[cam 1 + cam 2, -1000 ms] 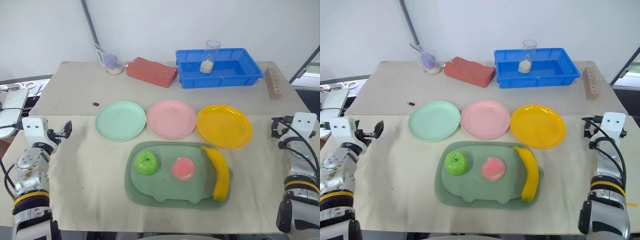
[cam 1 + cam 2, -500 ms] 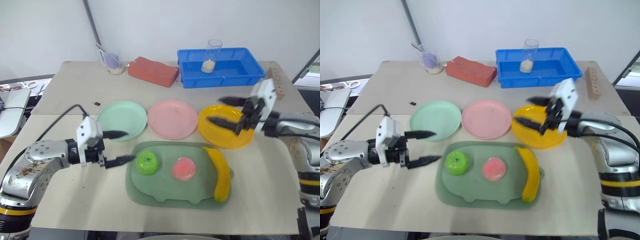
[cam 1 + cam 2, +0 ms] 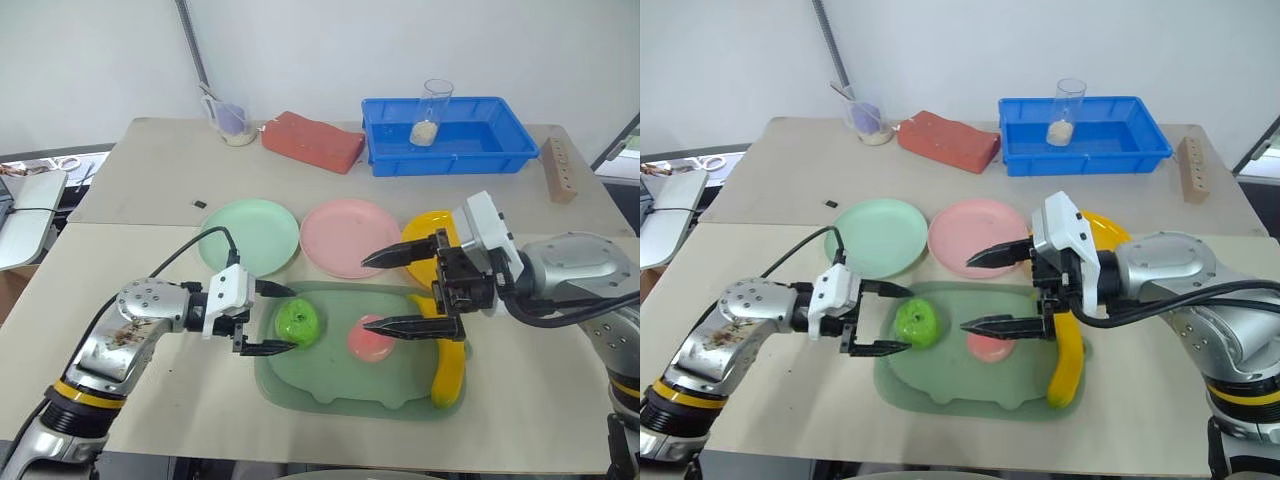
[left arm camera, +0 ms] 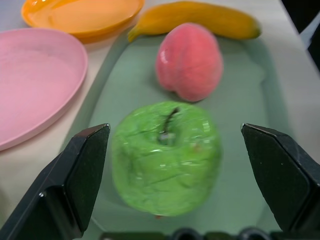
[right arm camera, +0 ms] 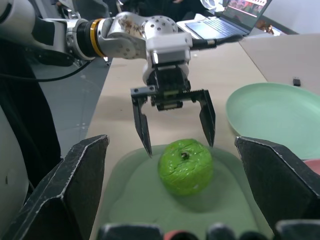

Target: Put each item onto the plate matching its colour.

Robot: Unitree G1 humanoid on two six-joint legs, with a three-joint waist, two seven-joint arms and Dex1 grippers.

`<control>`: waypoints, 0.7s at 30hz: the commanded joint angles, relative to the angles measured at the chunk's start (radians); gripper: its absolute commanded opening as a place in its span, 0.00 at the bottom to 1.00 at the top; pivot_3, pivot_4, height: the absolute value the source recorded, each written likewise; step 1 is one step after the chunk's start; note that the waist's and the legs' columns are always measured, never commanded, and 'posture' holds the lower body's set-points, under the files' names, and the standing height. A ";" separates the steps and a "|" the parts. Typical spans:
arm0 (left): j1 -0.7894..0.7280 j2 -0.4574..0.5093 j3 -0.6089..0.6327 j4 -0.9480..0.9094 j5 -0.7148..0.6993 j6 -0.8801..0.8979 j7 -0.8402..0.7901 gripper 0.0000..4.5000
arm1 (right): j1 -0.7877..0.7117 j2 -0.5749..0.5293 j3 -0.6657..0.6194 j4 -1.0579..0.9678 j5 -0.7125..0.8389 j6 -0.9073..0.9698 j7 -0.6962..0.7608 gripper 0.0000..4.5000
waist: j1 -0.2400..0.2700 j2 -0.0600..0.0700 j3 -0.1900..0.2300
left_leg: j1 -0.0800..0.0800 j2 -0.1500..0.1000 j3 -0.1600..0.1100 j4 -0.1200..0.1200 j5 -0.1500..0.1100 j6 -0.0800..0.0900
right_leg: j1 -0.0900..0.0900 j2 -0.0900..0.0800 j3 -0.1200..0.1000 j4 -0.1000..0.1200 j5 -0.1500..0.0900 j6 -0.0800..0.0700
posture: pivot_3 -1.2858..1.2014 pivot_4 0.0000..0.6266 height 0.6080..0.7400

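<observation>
Left wrist view: left gripper (image 4: 170, 175) spread wide around the apple (image 4: 166, 156), untouched, at the tray's (image 3: 330, 385) left end. Right gripper (image 3: 405, 290) gapes above the peach (image 3: 368, 338). Closing off-centre could roll either fruit; the arms might collide.

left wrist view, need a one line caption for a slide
Open left gripper frames a bright green toy apple on the dull-green tray, pink peach-like ball behind.

Both arms reach inward toward the middle, claws facing each other. The left claw (image 3: 270, 319) points right, low, its two black fingers spread wide. The right claw (image 3: 388, 292) points left, higher, fingers likewise wide apart, holding nothing.
</observation>
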 commanded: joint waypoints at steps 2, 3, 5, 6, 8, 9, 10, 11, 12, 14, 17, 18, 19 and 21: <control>-0.010 -0.012 -0.010 0.055 0.043 -0.044 -0.003 1.00 | -0.009 -0.009 -0.036 -0.036 0.033 0.007 -0.020 0.99 | 0.000 0.000 0.000 | 0.000 0.000 0.000 0.000 0.000 0.000 | 0.000 0.000 0.000 0.000 0.000 0.000 | 0.52 0.24 1.00; -0.008 -0.017 -0.014 0.067 0.051 -0.053 -0.004 1.00 | -0.007 -0.011 -0.037 -0.036 0.034 0.007 -0.021 0.99 | 0.000 0.000 0.000 | 0.000 0.000 0.000 0.000 0.000 0.000 | 0.000 0.000 0.000 0.000 0.000 0.000 | 0.52 0.24 1.00; -0.005 -0.035 -0.025 0.084 0.061 -0.070 -0.006 1.00 | -0.001 -0.014 -0.031 -0.035 0.026 0.000 -0.017 0.99 | 0.000 0.000 0.000 | 0.000 0.000 0.000 0.000 0.000 0.000 | 0.000 0.000 0.000 0.001 0.000 0.000 | 0.52 0.24 1.00; -0.006 -0.047 -0.029 0.091 0.061 -0.075 -0.007 1.00 | -0.002 -0.014 -0.027 -0.033 0.023 -0.002 -0.017 0.99 | 0.000 0.000 0.000 | 0.000 0.000 0.000 0.000 0.000 0.000 | 0.000 0.000 0.000 0.001 0.000 0.000 | 0.52 0.24 1.00; -0.012 -0.068 -0.035 0.103 0.066 -0.092 -0.010 0.94 | -0.010 -0.008 -0.019 -0.027 0.022 -0.002 -0.021 1.00 | 0.002 0.000 0.000 | 0.000 0.000 0.000 0.000 0.000 0.000 | 0.000 0.000 0.000 0.001 0.000 0.000 | 0.52 0.24 1.00; -0.013 -0.076 -0.035 0.106 0.068 -0.098 -0.009 0.88 | -0.014 -0.006 -0.016 -0.025 0.020 -0.003 -0.021 1.00 | 0.002 0.000 0.000 | 0.000 0.000 0.000 0.001 0.000 0.000 | 0.000 0.000 0.000 0.001 0.000 0.000 | 0.52 0.24 1.00; -0.016 -0.084 -0.033 0.106 0.064 -0.095 -0.006 0.81 | -0.017 -0.004 -0.013 -0.022 0.019 -0.004 -0.021 1.00 | 0.002 0.000 0.000 | 0.000 0.000 0.000 0.001 0.000 0.000 | 0.000 0.000 0.000 0.001 0.000 0.000 | 0.52 0.24 1.00; -0.017 -0.089 -0.031 0.107 0.061 -0.092 -0.004 0.72 | -0.019 -0.003 -0.011 -0.021 0.017 -0.005 -0.020 1.00 | 0.001 0.000 0.000 | 0.000 0.000 0.000 0.001 0.000 0.000 | 0.000 0.000 0.000 0.001 0.000 0.000 | 0.52 0.24 1.00; -0.018 -0.091 -0.028 0.102 0.058 -0.085 -0.002 0.65 | -0.021 -0.002 -0.009 -0.018 0.017 -0.006 -0.020 1.00 | 0.001 0.000 0.000 | 0.000 0.000 0.000 0.001 0.000 0.000 | 0.000 0.000 0.000 0.001 0.000 0.000 | 0.52 0.24 1.00; -0.013 -0.086 -0.018 0.089 0.051 -0.074 -0.002 0.57 | -0.026 0.002 -0.003 -0.011 0.013 -0.008 -0.019 1.00 | 0.000 0.000 0.000 | 0.000 0.000 0.000 0.001 0.000 0.000 | 0.000 0.000 0.000 0.001 0.000 0.000 | 0.52 0.24 1.00; -0.016 -0.077 0.009 0.070 0.035 -0.047 0.012 0.56 | -0.037 0.011 0.006 0.002 0.002 -0.014 -0.021 1.00 | 0.000 0.000 0.000 | 0.000 0.000 0.000 0.000 0.000 0.000 | 0.000 0.001 0.000 0.001 0.000 0.000 | 0.52 0.24 1.00; -0.022 -0.073 0.022 0.067 0.028 -0.031 0.021 0.56 | -0.041 0.015 0.008 0.008 0.000 -0.013 -0.024 1.00 | -0.001 0.000 0.000 | 0.000 0.000 0.000 0.000 0.000 0.000 | 0.000 0.001 0.000 0.001 0.000 0.000 | 0.52 0.24 1.00; -0.039 -0.071 0.049 0.067 0.009 -0.001 0.035 0.56 | -0.053 0.025 0.009 0.020 -0.003 -0.009 -0.035 1.00 | -0.001 0.000 0.000 | 0.000 0.000 0.000 0.001 0.000 0.000 | 0.000 0.001 0.000 0.001 0.000 0.000 | 0.52 0.24 1.00; -0.073 -0.064 0.100 0.076 -0.027 0.057 0.060 0.56 | -0.075 0.044 0.011 0.041 -0.010 0.002 -0.061 1.00 | -0.001 0.000 0.000 | 0.000 0.000 0.000 0.001 0.000 0.000 | 0.000 0.001 0.000 0.002 0.000 0.000 | 0.52 0.24 1.00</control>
